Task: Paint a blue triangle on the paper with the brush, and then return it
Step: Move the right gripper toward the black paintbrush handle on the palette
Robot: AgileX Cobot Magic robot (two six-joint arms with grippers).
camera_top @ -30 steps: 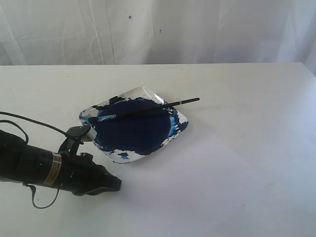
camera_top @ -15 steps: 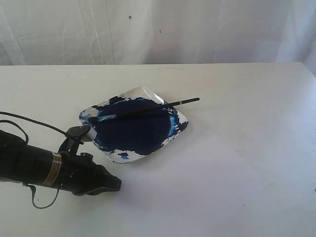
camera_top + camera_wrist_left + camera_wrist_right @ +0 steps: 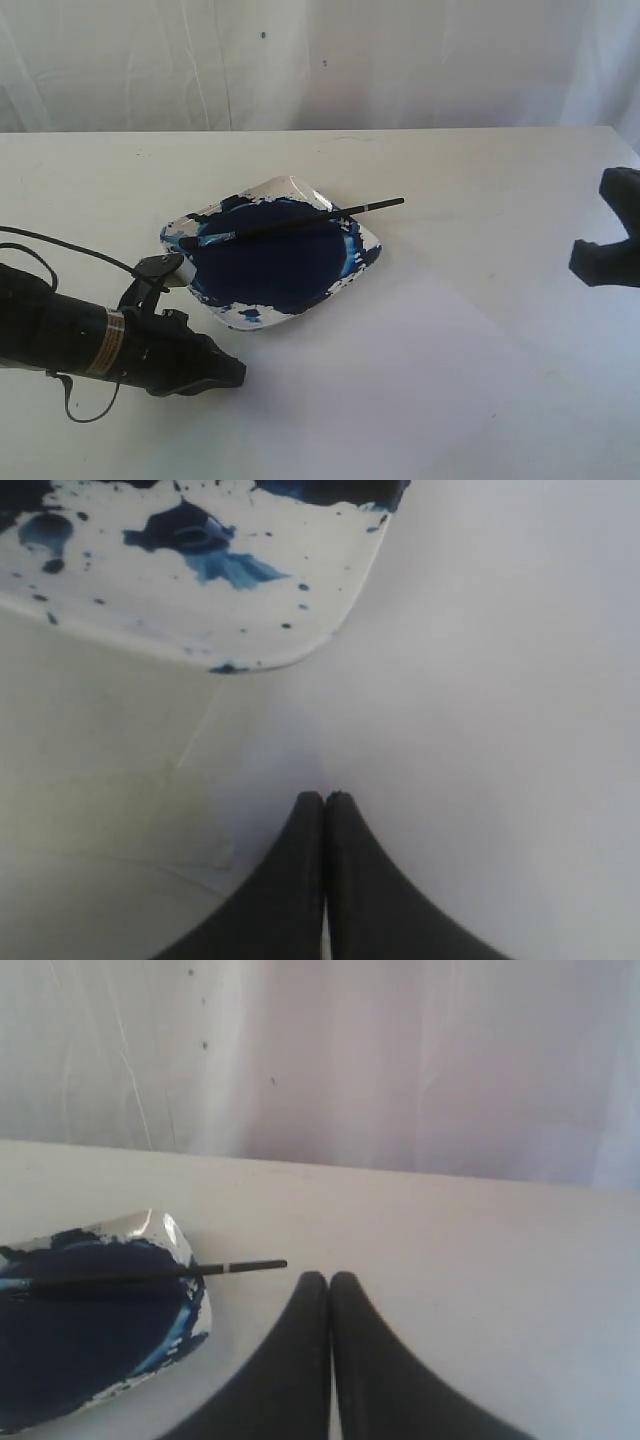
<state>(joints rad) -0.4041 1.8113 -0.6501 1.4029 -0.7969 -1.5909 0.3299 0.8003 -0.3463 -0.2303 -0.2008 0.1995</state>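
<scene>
The brush (image 3: 290, 222) lies across the paint dish (image 3: 283, 186), bristles in the dark blue pool and handle end sticking out past the right rim. The white paper (image 3: 400, 380) lies in front of the dish, and no blue triangle is in view on it. My left gripper (image 3: 238, 372) rests low at the dish's front left, shut and empty, with its tips (image 3: 325, 796) over the paper (image 3: 500, 730). My right gripper (image 3: 582, 262) hovers at the right edge, shut and empty. In its wrist view its tips (image 3: 329, 1278) sit just right of the brush (image 3: 150, 1275) handle end.
The dish (image 3: 300, 630) rim is spattered with blue and lies close ahead of the left fingers. A white curtain (image 3: 320, 60) hangs behind the table's far edge. A cable (image 3: 60, 245) loops from the left arm over the table.
My right gripper has come into the exterior view from the right edge. The left arm, brush and dish have not moved.
</scene>
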